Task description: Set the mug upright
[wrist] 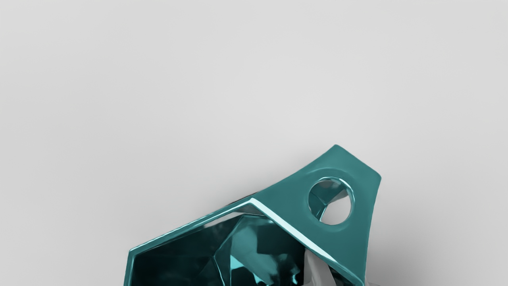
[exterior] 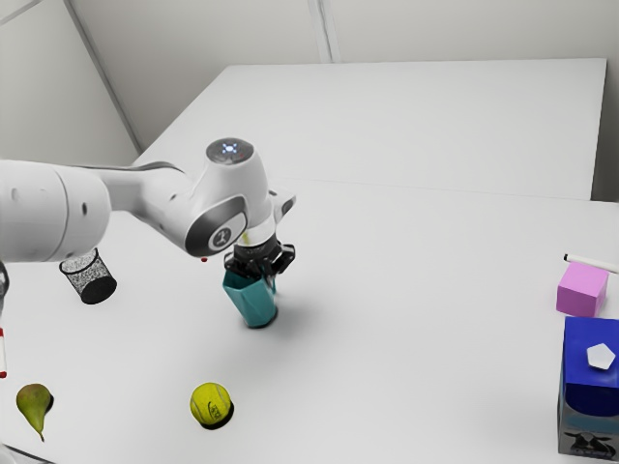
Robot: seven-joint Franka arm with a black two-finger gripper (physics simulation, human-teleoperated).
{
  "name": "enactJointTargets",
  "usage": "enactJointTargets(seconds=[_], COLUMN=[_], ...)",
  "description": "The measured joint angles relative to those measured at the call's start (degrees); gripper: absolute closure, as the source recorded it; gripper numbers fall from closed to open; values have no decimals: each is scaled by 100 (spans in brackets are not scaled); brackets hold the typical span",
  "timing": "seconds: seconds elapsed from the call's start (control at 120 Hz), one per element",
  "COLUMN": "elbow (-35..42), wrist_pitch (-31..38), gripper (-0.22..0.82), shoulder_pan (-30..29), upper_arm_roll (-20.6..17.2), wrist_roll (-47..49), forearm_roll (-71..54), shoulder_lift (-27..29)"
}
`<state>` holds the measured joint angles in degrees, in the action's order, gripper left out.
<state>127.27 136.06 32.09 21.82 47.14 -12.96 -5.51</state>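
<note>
The gripper [exterior: 259,261] is right at the top of the teal mug [exterior: 253,302], overlapping its rim. The mug leans in the exterior view, its mouth towards the upper left and its base lower and further right, near the tabletop. Faceted walls and the dark, shiny inside of the mug [wrist: 190,254] show in the wrist view, along with its handle [wrist: 357,174], pierced by a round hole. Whether the gripper holds the mug cannot be made out, and the lower part of the mug is hidden in the wrist view.
On the white table [exterior: 406,251], a tennis ball [exterior: 211,404] lies nearer the camera than the mug. A pear [exterior: 35,406] and a mesh cup [exterior: 89,277] are at the exterior view's left. A pink block [exterior: 582,290], a marker [exterior: 592,263] and a blue carton [exterior: 588,387] stand at its right.
</note>
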Motion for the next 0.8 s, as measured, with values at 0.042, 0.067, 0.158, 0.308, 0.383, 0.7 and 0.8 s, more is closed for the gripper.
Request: enactJointTargets(seconds=[0.042,0.067,0.158,0.308,0.383,0.7,0.8], elbow=[0,0,-5,-22,-33,-168,-325], wrist_pitch=[24,36,71,111,121,96,4], gripper=[79,79,70,37,26,6,4], shoulder_pan=[1,5,14,1,2,-3,2], upper_arm_roll=[2,2,3,6,6,48,50], wrist_roll=[53,83,152,190,205,176,137], forearm_roll=[8,12,54,200,231,271,274], shoulder_lift=[-27,-43,-89,-105,-106,-50,-31])
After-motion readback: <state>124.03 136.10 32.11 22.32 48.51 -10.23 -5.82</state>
